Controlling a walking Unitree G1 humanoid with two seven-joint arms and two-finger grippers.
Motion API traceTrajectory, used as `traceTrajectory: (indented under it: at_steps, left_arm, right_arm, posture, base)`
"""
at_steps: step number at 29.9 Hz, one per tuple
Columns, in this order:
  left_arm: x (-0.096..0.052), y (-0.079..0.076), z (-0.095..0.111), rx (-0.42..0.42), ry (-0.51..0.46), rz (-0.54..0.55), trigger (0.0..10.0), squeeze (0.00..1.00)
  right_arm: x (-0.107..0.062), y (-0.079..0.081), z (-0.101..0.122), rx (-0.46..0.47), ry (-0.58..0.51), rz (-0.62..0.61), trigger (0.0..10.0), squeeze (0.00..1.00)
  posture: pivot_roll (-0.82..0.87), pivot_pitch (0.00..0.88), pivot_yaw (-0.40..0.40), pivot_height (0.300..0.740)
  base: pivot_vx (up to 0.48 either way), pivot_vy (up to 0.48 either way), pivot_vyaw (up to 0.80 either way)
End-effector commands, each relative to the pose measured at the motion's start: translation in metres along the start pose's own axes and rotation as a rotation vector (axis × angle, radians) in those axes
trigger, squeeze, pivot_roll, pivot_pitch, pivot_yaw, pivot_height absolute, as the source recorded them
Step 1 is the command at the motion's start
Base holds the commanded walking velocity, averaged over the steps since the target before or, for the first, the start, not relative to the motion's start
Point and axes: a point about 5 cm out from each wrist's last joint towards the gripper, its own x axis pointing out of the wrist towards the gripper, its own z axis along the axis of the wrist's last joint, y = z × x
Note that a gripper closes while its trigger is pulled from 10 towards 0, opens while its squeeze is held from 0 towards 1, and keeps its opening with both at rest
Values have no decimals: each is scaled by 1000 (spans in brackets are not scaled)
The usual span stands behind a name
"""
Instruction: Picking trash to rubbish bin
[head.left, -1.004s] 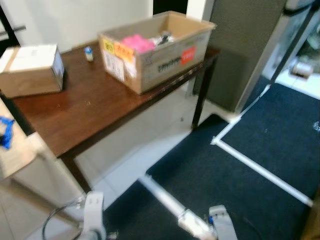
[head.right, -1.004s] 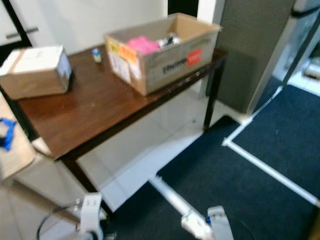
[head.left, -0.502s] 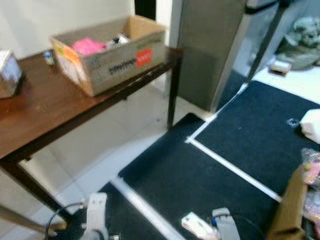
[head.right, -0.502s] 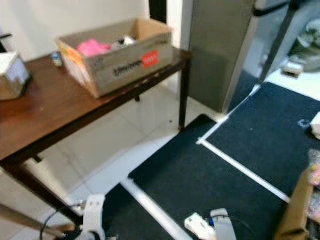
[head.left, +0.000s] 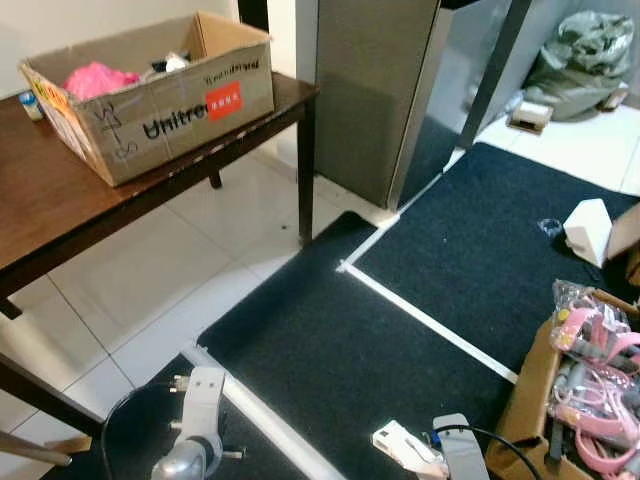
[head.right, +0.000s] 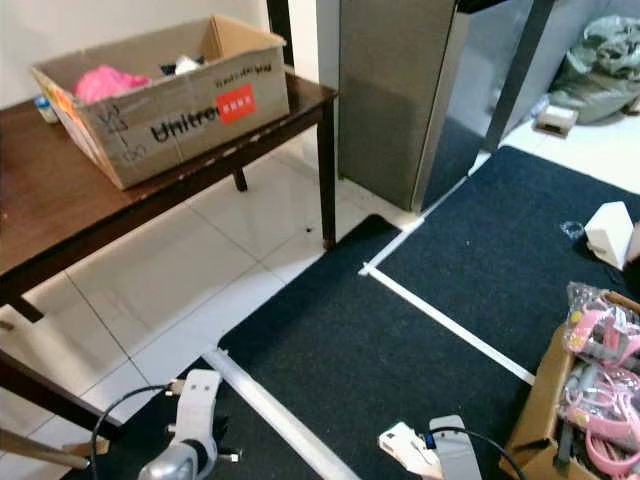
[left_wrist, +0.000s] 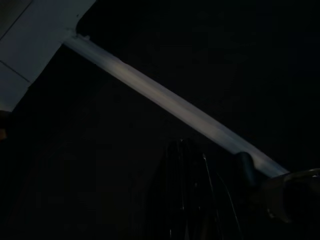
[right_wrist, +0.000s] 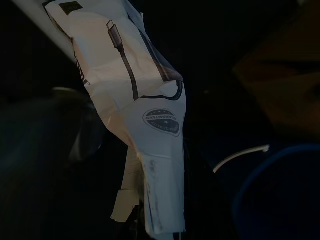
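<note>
I judge the pickup half of the job done and the drop-off still ahead: my right gripper has its fingers closed on a crumpled white paper-and-plastic cable wrapper, printed with a black cable drawing and a round seal, and from the head cameras that same wrapper hangs low at my right side, just above the dark blue low-pile carpet. I see no rubbish bin that I can name with confidence; a curved blue rim sits near the wrapper in the right wrist view, but it is too dark for me to call it a bin, so finding and reaching the bin is what remains. My left gripper hangs idle over the carpet, and its view is so dark that I cannot tell how its fingers stand. The wrapper looks thin, creased and floppy, with a glossy film face, so I expect it to flutter and fold rather than hold shape. Around me, a glossy dark brown wooden table carries an open corrugated cardboard box with a red label, holding something bright pink and soft-looking. White tape lines cross the carpet, which meets smooth white floor tiles. On the right, a second open cardboard box full of pink plastic-bagged items stands on the carpet, a small white carton lies beyond it, and a lumpy grey-green sack slumps on the far tiles.
</note>
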Motion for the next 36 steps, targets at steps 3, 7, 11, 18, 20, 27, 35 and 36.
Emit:
traceTrajectory:
  at_steps: [3, 7, 11, 18, 20, 27, 35, 36]
  left_arm:
    - [-4, 4, -9, -2, 19, 17, 10000, 0]
    - [-4, 3, -7, 28, -2, 8, 10000, 0]
    - [-4, 0, -6, 17, -18, -6, 10000, 0]
    - [-3, -6, -8, 13, -1, -47, 10000, 0]
    - [-3, -4, -9, 34, 11, -32, 10000, 0]
    - [-4, 0, -6, 8, -22, -19, 10000, 0]
    - [-3, 1, -4, -2, -27, -16, 10000, 0]
    - [-3, 0, -4, -2, -27, -16, 10000, 0]
  right_arm:
    - [-1, 10, -8, 2, 24, 22, 10000, 0]
    - [-1, 10, -7, 3, 24, 24, 10000, 0]
    - [-1, 11, -8, 6, 24, 25, 10000, 0]
    - [-1, 11, -7, 12, 23, 21, 10000, 0]
    - [-1, 10, -7, 14, 21, 20, 10000, 0]
    - [-1, 9, -6, 27, 13, 9, 10000, 0]
    - [-1, 10, -7, 33, 15, 10, 10000, 0]
    - [-1, 10, -7, 36, 15, 12, 10000, 0]
  posture:
    - [-52, 110, -4, 740]
    - [-52, 112, -4, 740]
    - [-52, 112, -5, 740]
    - [-54, 111, 0, 740]
    - [-55, 113, 1, 740]
    - [-56, 120, 7, 740]
    - [-52, 123, 6, 740]
    - [-52, 123, 6, 740]
  base:
    - [0, 0, 0]
    - [0, 0, 0]
    - [0, 0, 0]
    - [0, 0, 0]
    - [0, 0, 0]
    - [134, 0, 0]
    - [421, 0, 0]
    - [450, 0, 0]
